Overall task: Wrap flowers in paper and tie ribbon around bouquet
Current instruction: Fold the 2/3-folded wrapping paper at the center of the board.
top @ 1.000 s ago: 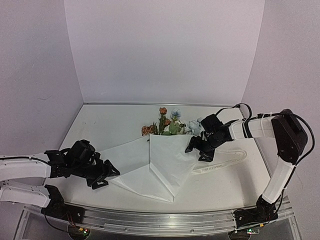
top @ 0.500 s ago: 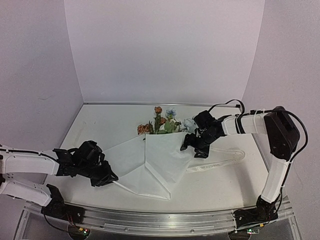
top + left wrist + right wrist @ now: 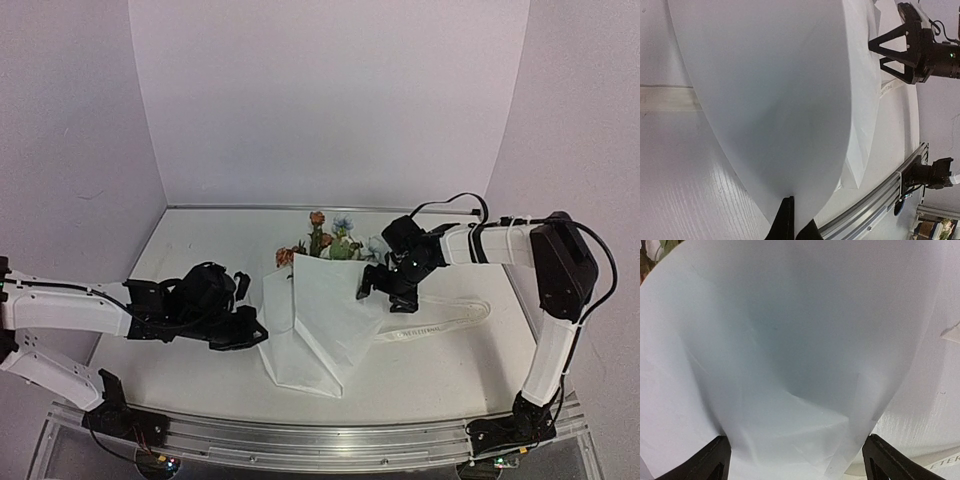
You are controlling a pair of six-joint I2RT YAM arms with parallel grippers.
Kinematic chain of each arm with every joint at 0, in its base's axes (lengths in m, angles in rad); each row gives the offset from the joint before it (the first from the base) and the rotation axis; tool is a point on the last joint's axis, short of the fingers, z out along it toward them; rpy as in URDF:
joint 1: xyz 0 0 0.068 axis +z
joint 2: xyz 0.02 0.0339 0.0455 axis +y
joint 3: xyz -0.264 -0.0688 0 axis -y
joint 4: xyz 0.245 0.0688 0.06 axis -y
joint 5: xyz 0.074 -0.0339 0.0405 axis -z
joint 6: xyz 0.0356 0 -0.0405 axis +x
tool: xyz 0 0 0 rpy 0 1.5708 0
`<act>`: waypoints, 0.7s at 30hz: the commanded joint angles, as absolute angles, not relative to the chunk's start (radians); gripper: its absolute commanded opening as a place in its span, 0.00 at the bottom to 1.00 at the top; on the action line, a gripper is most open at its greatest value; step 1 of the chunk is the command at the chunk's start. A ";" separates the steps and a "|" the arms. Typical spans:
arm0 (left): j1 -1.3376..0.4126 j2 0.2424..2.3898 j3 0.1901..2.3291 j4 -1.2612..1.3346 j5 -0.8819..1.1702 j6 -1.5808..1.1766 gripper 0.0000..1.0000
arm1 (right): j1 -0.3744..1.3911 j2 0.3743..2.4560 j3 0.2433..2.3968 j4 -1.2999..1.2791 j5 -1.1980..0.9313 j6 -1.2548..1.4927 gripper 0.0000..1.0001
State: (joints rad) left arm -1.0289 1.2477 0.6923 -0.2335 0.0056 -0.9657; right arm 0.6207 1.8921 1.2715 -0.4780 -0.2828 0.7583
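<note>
**Paper (image 3: 322, 315) clenched in the left end effector (image 3: 248, 332)**

The grip sat on the paper's left edge, left of centre. The right end effector (image 3: 384, 294) stood released, with the paper's right side between its fingers. The flowers (image 3: 325, 243) lay at the upper edge.

**Where everything sits on my rig right now**

I've got the paper (image 3: 320, 320) lying mid-table (image 3: 200, 250), with the flowers (image 3: 325, 240) poking out behind its far edge. The ribbon (image 3: 440, 325) lies on the table just right of the paper. My left gripper (image 3: 250, 335) is at the paper's left edge, and the right gripper (image 3: 385, 290) is over its right edge, near the flowers.
</note>
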 commanded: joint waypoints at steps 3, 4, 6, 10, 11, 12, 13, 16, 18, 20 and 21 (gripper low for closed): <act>-1.060 1.307 0.754 -0.210 -0.070 -0.835 0.00 | 0.630 1.851 1.306 -0.583 -0.221 0.711 0.98; -1.060 1.312 0.755 -0.210 -0.068 -0.832 0.00 | 0.629 1.836 1.299 -0.596 -0.214 0.703 0.98; -1.060 1.319 0.752 -0.210 -0.066 -0.831 0.00 | 0.629 1.793 1.274 -0.618 -0.208 0.688 0.98; -1.060 1.314 0.737 -0.191 -0.060 -0.837 0.00 | 0.630 1.707 1.214 -0.625 -0.237 0.686 0.98; -1.060 1.313 0.734 -0.189 -0.058 -0.837 0.00 | 0.631 1.688 1.199 -0.624 -0.250 0.689 0.98; -1.060 1.310 0.733 -0.188 -0.058 -0.838 0.00 | 0.632 1.662 1.172 -0.615 -0.267 0.698 0.98; -1.060 1.309 0.731 -0.189 -0.059 -0.838 0.00 | 0.637 1.636 1.143 -0.601 -0.276 0.709 0.98; -1.060 1.307 0.732 -0.186 -0.054 -0.839 0.00 | 0.661 1.560 1.052 -0.551 -0.276 0.751 0.98; -1.060 1.309 0.732 -0.183 -0.048 -0.838 0.00 | 0.689 1.518 0.975 -0.480 -0.277 0.809 0.96; -1.060 1.312 0.731 -0.178 -0.042 -0.838 0.00 | 0.742 1.500 0.897 -0.384 -0.269 0.879 0.88; -1.060 1.312 0.730 -0.174 -0.039 -0.837 0.00 | 0.771 1.505 0.875 -0.344 -0.259 0.902 0.78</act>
